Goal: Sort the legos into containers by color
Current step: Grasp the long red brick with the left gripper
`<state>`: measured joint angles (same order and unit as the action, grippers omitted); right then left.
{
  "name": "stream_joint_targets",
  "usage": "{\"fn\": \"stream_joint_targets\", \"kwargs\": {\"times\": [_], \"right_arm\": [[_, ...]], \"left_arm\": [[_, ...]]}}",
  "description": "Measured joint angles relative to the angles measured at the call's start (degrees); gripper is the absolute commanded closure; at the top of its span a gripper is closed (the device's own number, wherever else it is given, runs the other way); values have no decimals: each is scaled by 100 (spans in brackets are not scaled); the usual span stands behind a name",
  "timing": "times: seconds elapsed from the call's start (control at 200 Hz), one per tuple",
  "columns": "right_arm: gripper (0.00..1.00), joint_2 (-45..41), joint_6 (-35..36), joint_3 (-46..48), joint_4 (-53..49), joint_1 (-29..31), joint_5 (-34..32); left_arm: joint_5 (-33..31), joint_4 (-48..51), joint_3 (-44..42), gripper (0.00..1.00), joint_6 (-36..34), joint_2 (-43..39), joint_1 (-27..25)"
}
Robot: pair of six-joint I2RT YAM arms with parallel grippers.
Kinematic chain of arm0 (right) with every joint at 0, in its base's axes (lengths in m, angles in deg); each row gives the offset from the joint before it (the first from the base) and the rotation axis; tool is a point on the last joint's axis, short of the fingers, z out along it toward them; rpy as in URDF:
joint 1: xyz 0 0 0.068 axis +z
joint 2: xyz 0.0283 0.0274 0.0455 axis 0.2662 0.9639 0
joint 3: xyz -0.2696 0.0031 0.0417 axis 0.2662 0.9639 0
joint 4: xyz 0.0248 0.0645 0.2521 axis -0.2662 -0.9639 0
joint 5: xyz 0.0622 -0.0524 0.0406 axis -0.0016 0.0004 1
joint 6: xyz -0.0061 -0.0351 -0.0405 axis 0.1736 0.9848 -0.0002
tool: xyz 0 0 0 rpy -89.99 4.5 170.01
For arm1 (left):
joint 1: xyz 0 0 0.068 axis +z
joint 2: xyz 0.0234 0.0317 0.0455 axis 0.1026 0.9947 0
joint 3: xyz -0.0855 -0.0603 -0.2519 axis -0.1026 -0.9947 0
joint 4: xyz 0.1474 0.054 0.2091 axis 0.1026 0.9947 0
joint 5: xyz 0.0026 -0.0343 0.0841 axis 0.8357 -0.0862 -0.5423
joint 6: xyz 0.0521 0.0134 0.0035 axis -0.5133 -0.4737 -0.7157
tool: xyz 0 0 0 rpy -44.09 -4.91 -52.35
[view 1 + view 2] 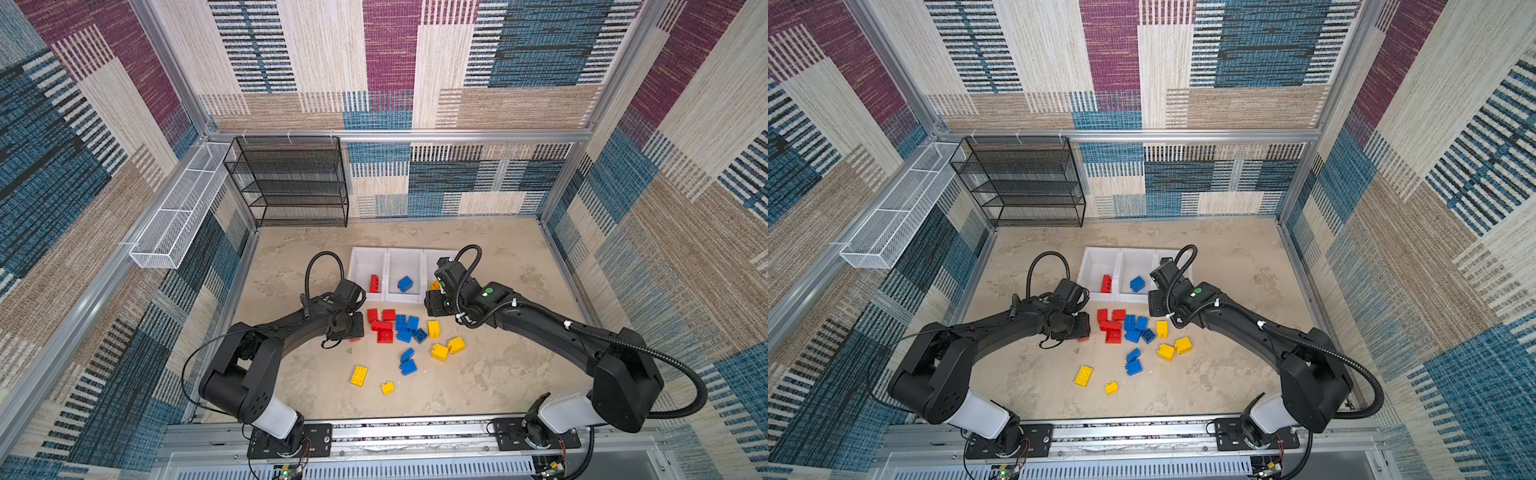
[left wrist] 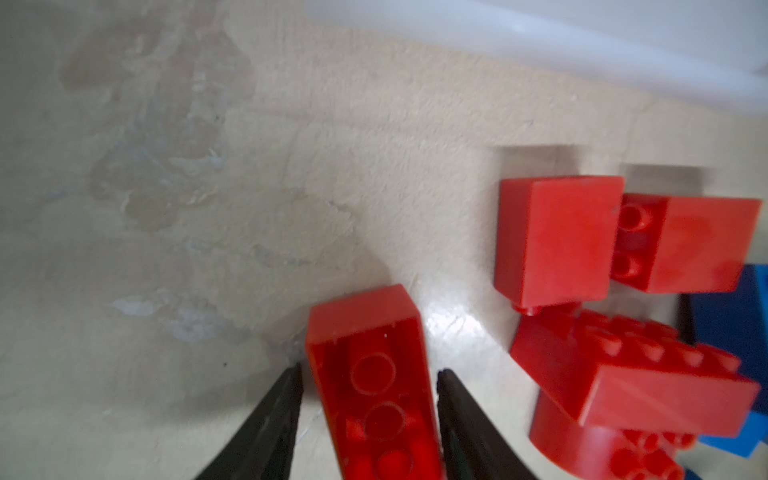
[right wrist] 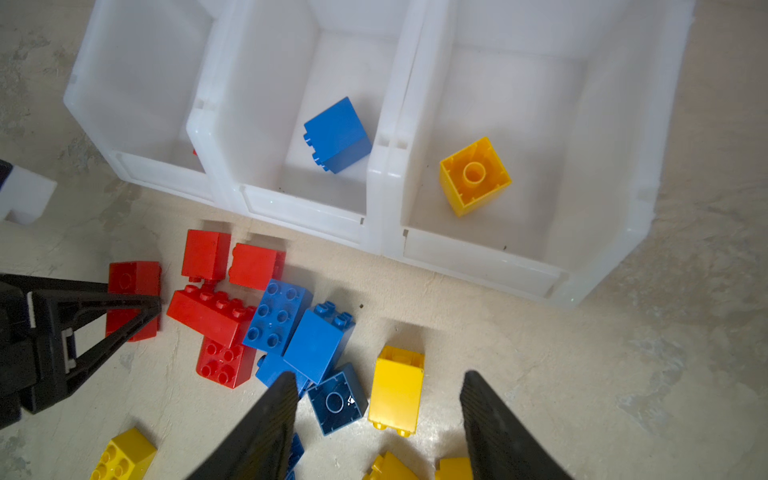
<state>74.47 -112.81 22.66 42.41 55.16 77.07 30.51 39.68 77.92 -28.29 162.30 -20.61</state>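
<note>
Legos (image 1: 404, 330), glossy studded blocks, lie scattered in front of the white plastic containers (image 1: 368, 259), one brick in each. My left gripper (image 2: 369, 369) straddles a red brick (image 2: 365, 324) without clamping it, its hollow underside visible only in the wrist views; my right gripper (image 3: 379, 374) hangs open, empty.

One brick (image 2: 365, 324) lies on the table (image 2: 208, 208) between the fingers of the left gripper (image 2: 369, 369), with one finger close at each side. The pile of bricks (image 3: 266, 316) lies just beside this gripper and reaches under the right gripper (image 3: 378, 373). Beyond both grippers' tips stands the row of bins (image 3: 376, 166), with a lone brick (image 3: 337, 135) inside each bin. Other loose bricks (image 1: 446, 349) lie behind both grippers, toward the arm bases.
</note>
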Motion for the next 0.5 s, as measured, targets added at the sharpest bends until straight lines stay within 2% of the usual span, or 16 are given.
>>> {"fn": "stream_joint_targets", "kwargs": {"times": [0.215,0.496], "right_arm": [[35,133,-120,-214,-28,59,-22],[35,168,-144,-177,-74,118,-52]], "left_arm": [[-129,-98,98,55,-111,164,-2],[-140,-177,98,69,-240,149,-2]]}}
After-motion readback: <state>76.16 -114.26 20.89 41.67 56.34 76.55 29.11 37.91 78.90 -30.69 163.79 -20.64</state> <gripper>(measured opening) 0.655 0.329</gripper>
